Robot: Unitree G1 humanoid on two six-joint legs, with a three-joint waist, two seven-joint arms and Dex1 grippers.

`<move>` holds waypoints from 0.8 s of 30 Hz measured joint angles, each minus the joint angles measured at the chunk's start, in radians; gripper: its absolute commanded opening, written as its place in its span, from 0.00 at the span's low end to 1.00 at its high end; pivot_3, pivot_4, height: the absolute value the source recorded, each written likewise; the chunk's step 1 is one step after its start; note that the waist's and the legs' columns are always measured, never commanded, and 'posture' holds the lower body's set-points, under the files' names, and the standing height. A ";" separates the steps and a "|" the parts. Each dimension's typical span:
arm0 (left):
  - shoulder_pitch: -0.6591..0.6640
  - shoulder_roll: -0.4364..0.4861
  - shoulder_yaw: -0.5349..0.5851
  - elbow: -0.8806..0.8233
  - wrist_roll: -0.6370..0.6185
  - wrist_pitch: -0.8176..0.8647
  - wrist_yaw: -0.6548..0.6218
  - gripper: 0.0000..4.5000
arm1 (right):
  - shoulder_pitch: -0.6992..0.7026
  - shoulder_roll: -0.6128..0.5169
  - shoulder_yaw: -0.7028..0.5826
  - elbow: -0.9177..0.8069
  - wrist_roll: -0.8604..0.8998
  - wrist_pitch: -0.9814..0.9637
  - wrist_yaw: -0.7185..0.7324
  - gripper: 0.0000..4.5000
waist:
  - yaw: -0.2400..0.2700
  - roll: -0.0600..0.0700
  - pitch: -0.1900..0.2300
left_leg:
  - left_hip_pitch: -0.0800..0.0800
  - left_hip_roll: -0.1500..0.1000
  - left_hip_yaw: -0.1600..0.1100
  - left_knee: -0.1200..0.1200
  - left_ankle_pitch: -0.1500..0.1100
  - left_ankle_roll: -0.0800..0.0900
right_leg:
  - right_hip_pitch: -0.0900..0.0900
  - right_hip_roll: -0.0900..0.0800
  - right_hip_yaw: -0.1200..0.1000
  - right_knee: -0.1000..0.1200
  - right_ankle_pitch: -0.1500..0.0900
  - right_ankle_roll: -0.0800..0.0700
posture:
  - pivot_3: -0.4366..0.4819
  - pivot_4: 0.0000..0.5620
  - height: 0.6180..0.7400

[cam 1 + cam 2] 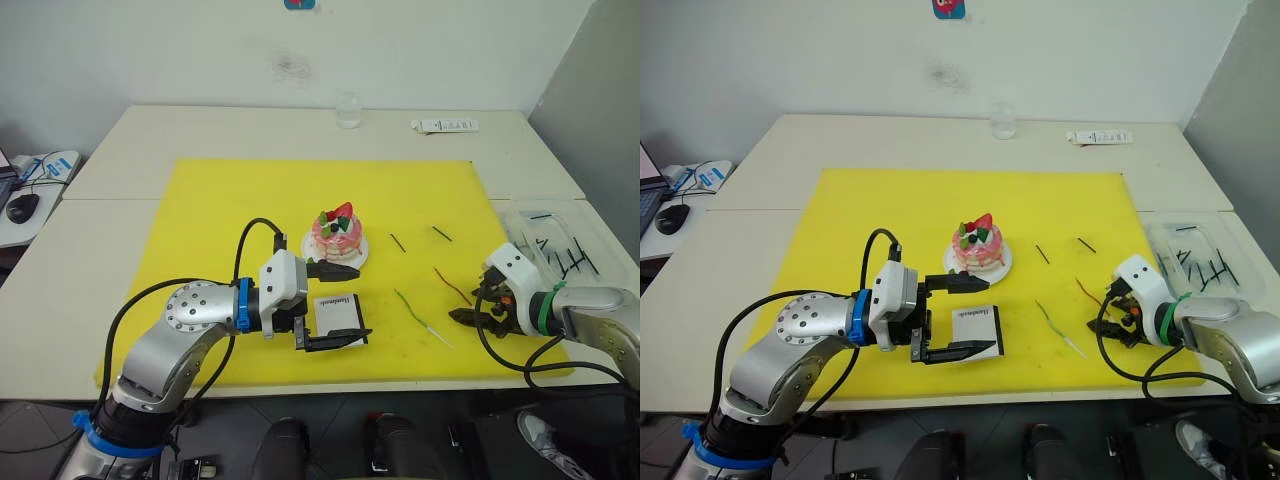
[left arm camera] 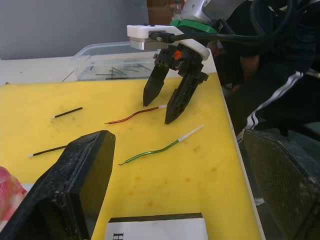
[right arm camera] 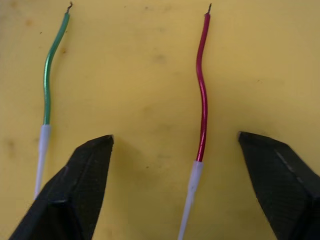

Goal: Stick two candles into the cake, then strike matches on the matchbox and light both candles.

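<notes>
Now the right end effector [image 1: 462,316] hangs low over the yellow mat [image 1: 220,200], fingers wide, straddling the pale end of the red candle [image 3: 201,90]; the green candle [image 3: 47,80] lies just beside it. At the cake's [image 1: 336,236] 6 o'clock, the left end effector [image 1: 345,305] gapes wide above the matchbox [image 1: 335,310], with two matches [image 1: 398,243] at the cake's 3 o'clock.

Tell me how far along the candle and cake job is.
Nothing is done: the cake has no candles. The right end effector is open around the red candle on the yellow mat; the green candle lies beside it. The open left end effector hovers over the matchbox. Planting and lighting remain.
</notes>
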 measured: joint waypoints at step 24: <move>0.020 -0.010 -0.002 -0.035 -0.001 0.001 0.018 1.00 | -0.140 0.134 -0.078 0.045 0.057 0.184 -0.005 0.00 | -0.004 0.000 0.000 | 0.000 0.001 0.000 0.000 0.000 0.000 | 0.000 0.003 0.002 0.001 0.000 0.000 | 0.48 0.27 1.00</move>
